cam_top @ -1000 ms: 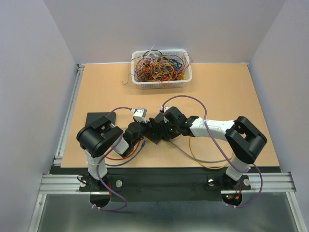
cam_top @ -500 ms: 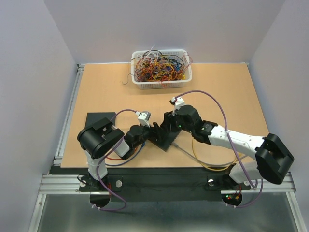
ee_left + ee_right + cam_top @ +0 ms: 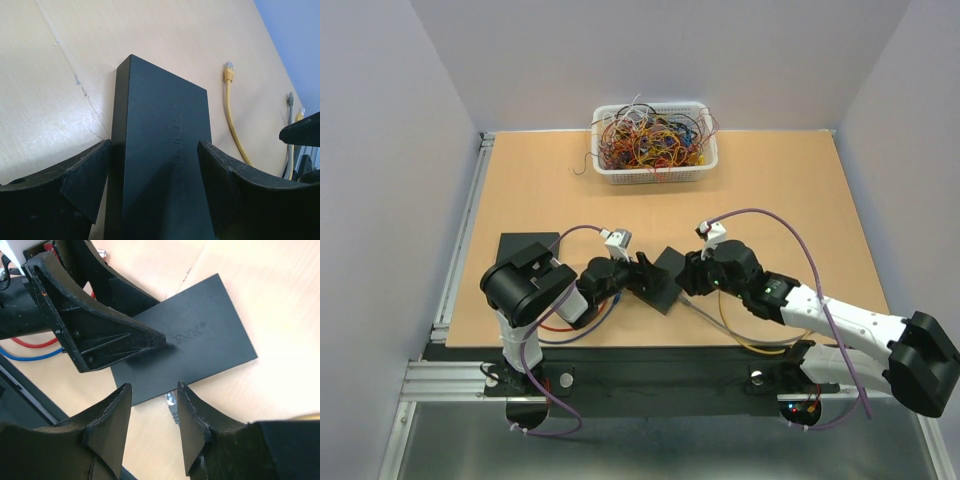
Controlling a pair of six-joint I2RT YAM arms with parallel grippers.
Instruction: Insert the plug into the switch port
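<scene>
The right gripper (image 3: 152, 386), spread and empty, is now withdrawn from the flat matte-black box (image 3: 667, 282) clamped at frame centre by the left gripper (image 3: 642, 270). Insertion is judged unstarted.

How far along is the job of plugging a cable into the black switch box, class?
Done: the left gripper appears clamped on the black box, steadying it. In hand: the right gripper hovers over the box's edge, jaws open and empty. Remaining: no plug is picked up. The yellow cable's plug lies loose on the table, and none looks inserted.
</scene>
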